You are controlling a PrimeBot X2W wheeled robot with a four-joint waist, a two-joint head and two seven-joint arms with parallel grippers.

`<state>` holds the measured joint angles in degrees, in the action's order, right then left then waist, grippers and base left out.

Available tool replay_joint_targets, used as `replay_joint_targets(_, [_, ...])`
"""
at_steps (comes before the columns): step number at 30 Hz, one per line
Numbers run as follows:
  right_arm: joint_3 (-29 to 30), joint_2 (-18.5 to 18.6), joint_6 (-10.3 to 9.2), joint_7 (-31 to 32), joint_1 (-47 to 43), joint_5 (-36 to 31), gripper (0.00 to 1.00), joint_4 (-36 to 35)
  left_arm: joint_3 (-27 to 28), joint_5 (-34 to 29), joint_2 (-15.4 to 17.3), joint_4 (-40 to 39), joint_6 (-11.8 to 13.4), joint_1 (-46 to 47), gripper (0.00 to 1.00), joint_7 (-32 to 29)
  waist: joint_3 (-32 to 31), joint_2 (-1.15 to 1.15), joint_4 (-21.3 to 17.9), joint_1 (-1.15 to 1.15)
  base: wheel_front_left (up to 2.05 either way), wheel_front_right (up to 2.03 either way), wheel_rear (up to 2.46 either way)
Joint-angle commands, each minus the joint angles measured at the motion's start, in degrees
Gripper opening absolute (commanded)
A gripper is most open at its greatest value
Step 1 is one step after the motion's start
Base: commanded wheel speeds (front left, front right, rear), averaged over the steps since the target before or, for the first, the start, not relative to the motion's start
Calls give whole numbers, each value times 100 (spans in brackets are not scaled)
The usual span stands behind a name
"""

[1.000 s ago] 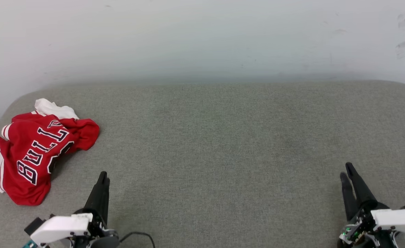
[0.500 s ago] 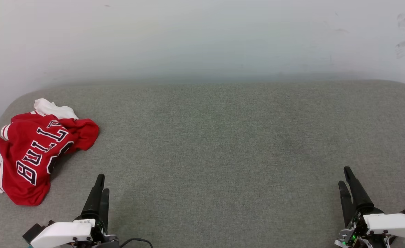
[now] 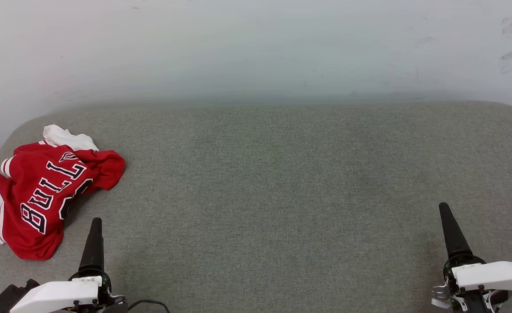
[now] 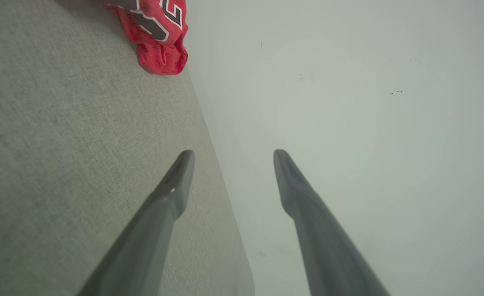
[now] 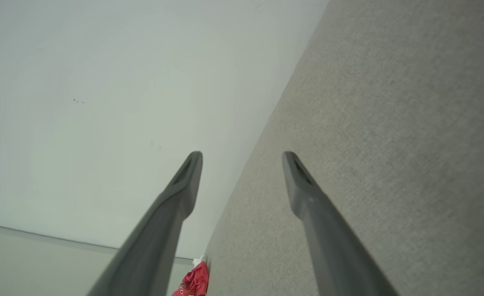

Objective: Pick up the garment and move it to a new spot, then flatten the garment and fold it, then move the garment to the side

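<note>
The garment, a red jersey with white sleeves and black "BULLS" lettering, lies crumpled at the far left of the grey fabric surface. My left gripper sits at the lower left, just right of the garment's near edge and apart from it. The left wrist view shows its fingers spread and empty, with the garment ahead at the top left. My right gripper is at the lower right, far from the garment. Its fingers stand wide apart and empty, and a bit of the garment shows far off.
A white wall rises right behind the surface's far edge. The surface's rounded left corner lies beside the garment. A thin black cable trails by my left wrist.
Both grippers have gone from partly open to wide open. My left gripper has shifted left, closer to the garment's near edge. The garment has not moved.
</note>
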<state>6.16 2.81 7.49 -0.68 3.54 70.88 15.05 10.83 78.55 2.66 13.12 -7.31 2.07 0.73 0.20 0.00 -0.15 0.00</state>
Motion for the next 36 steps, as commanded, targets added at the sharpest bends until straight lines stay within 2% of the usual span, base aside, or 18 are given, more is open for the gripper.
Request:
replay_joint_targets(1, [3,11,0,-45,179,-266,100,-149,67,-146,13,-118,-8,62,100,48,2,0,0,0,0,0,0])
replay_joint_targets(4, [-26,11,0,-112,188,-785,100,-291,147,-414,14,-218,-9,78,100,116,7,0,-1,0,0,0,0])
replay_joint_targets(5, [-64,11,0,-175,202,-1312,100,-453,160,-679,15,-323,-10,75,100,177,13,0,-1,0,0,0,0])
replay_joint_targets(12, [-249,11,0,-321,204,-2567,100,-800,7,-1544,17,-753,-11,-11,100,318,29,0,-4,0,0,0,0])
replay_joint_targets(18, [-411,11,0,-434,209,-3543,100,-1025,-239,-2580,18,-1154,12,-106,100,431,49,0,-13,0,0,0,0])
replay_joint_targets(29, [-537,11,0,-643,196,-5062,100,-1236,-958,-4482,21,-1649,339,-204,100,639,73,0,-27,0,0,0,0])
replay_joint_targets(36, [-504,11,0,-754,172,-5693,100,-1251,-1405,-5178,233,-1676,600,-257,100,752,80,0,-40,0,0,0,0])
